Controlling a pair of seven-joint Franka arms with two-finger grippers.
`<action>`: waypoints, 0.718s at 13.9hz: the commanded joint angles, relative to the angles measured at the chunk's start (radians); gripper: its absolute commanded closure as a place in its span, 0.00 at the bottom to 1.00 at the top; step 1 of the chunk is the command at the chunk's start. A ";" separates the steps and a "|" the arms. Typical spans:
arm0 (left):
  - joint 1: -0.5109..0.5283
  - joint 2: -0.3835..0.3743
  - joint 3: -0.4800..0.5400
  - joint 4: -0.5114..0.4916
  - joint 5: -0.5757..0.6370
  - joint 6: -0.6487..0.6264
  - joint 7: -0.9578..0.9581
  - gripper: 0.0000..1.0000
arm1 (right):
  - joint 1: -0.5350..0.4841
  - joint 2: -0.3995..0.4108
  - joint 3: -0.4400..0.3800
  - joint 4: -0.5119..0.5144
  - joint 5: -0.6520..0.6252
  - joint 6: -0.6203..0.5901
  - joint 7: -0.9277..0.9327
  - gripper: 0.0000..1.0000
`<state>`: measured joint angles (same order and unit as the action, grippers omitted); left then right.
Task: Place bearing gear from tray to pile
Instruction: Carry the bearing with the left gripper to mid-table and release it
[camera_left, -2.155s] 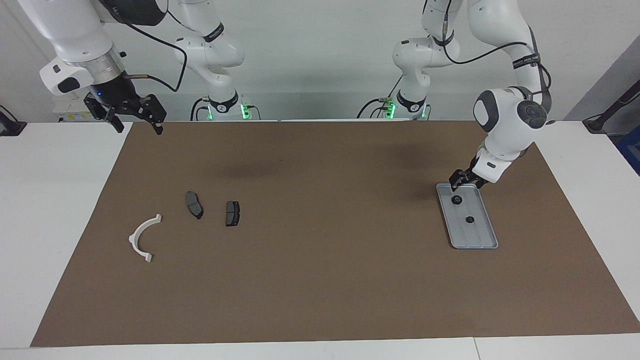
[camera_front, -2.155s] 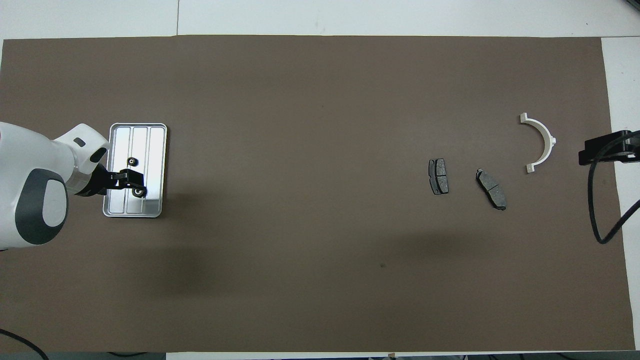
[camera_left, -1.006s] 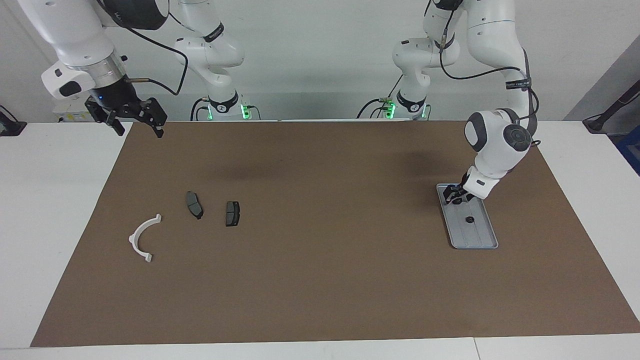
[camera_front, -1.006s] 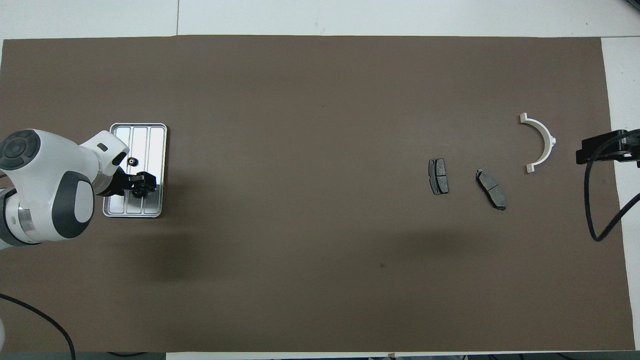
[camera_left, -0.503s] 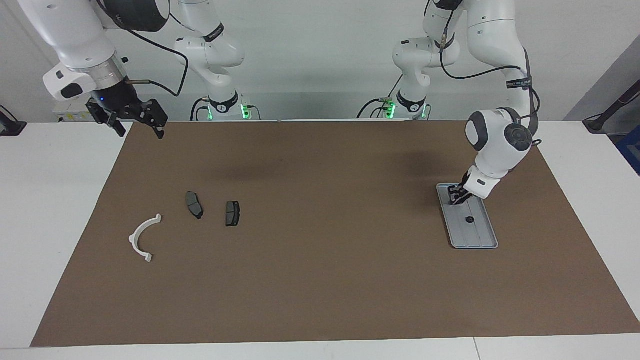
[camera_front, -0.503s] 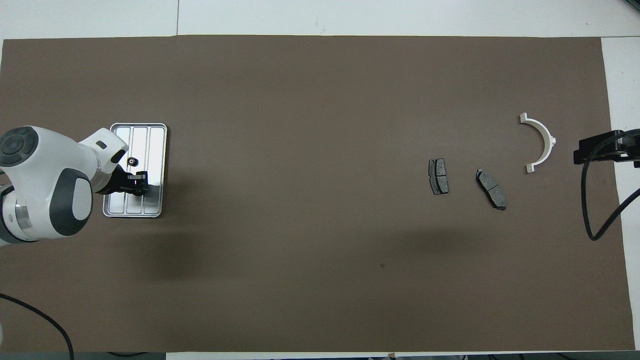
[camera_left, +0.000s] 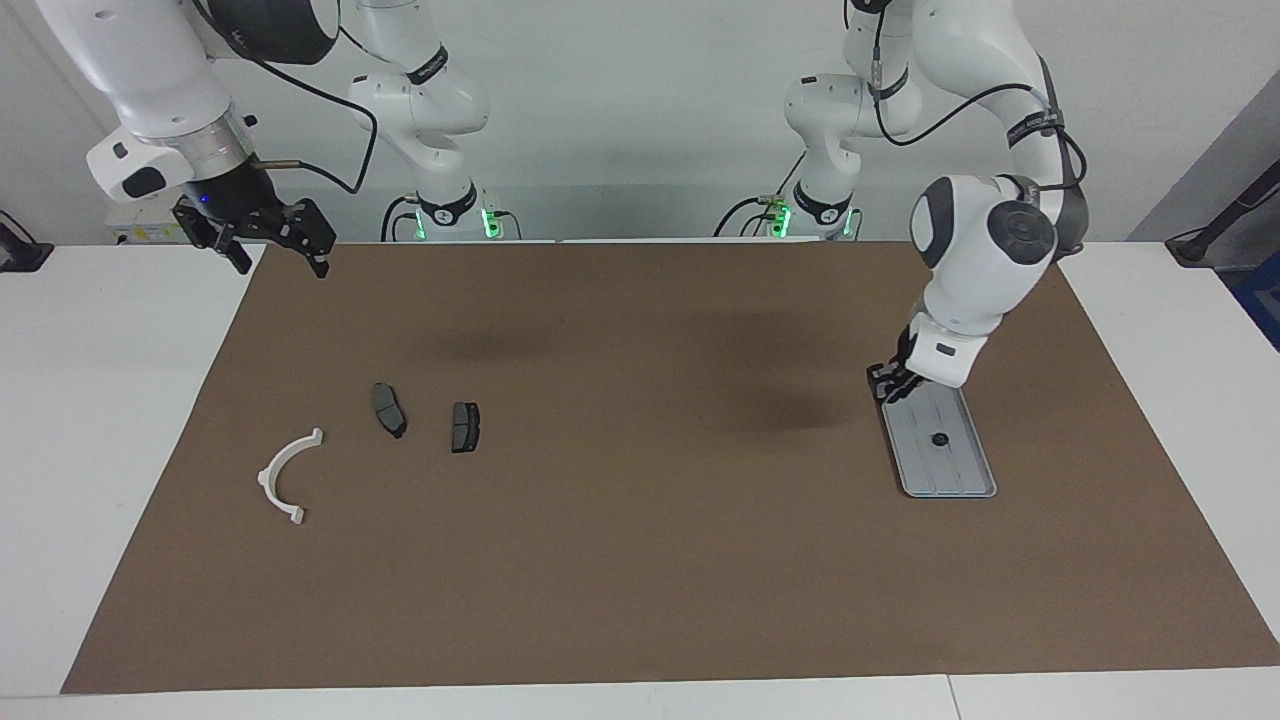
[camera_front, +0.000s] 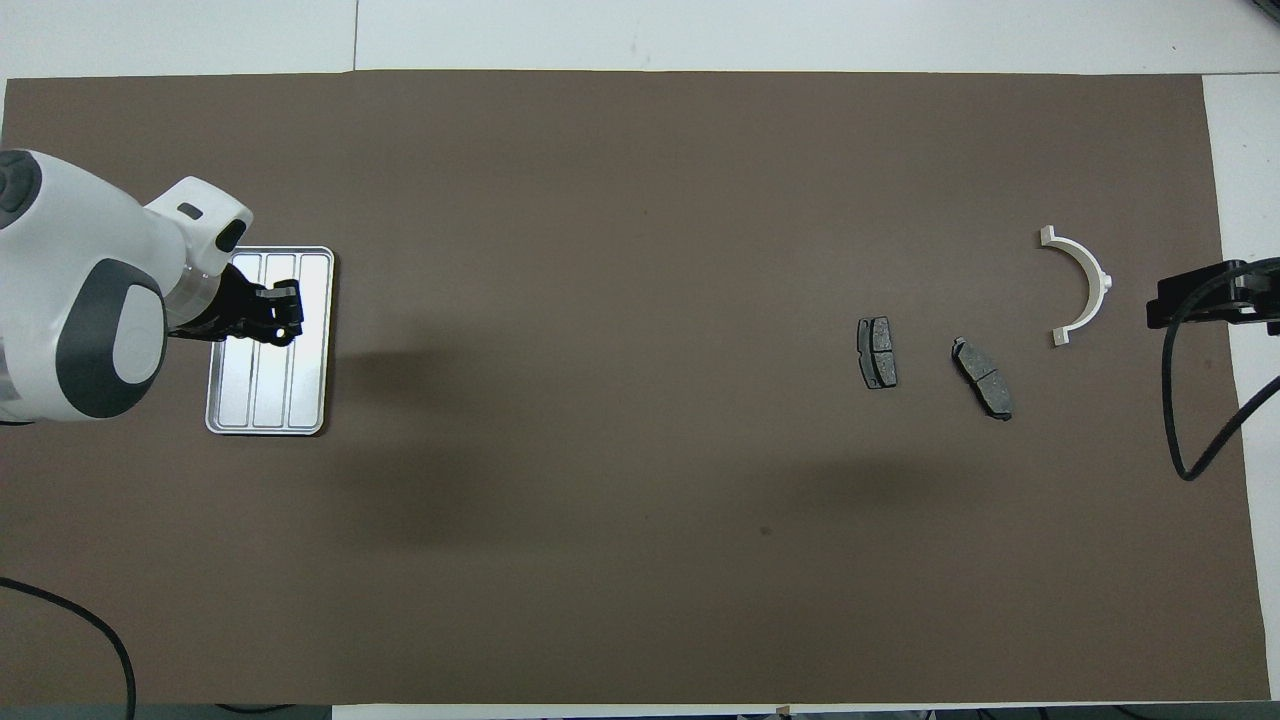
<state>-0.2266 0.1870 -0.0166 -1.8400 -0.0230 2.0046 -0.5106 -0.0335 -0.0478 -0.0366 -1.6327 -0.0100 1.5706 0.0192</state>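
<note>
**Gear gripped, carry to pile just begun**

The bearing gear (camera_front: 279, 319) sits pinched in the left gripper (camera_left: 893, 381), fingers drawn narrow around it (only a small dark lump shows between the tips, so the hold is a judgement). The gripper hangs well up over the middle of the tray (camera_left: 952, 478). The gear is clear of the tray floor. A second gear (camera_left: 939, 439) lies loose mid-tray, apart from the gripper.

The pile is well apart, toward the right arm's end of the table: white bracket (camera_left: 283, 468) and two brake pads (camera_left: 388, 409) (camera_left: 465, 427), none touching.

The right gripper (camera_left: 278, 252) waits, fingers spread wide and holding nothing, up over the mat's edge at its own end.

Step in hand: pick done; the transfer is just begun. The next move calls for a long carry across the mat (or a handover to the right arm, since the pile is far), and a release beside the pads without knocking them.
</note>
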 joint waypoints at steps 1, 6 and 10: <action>-0.123 0.052 0.015 0.065 -0.011 0.051 -0.228 1.00 | -0.026 -0.007 0.007 -0.015 0.002 0.031 -0.056 0.00; -0.306 0.278 0.023 0.243 -0.005 0.072 -0.476 1.00 | -0.032 0.000 0.007 -0.018 0.001 0.045 -0.077 0.00; -0.313 0.305 0.023 0.217 -0.002 0.140 -0.499 1.00 | -0.043 0.017 0.007 -0.022 0.001 0.071 -0.096 0.00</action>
<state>-0.5368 0.4862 -0.0061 -1.6316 -0.0282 2.1380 -0.9952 -0.0586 -0.0351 -0.0371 -1.6380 -0.0100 1.6091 -0.0442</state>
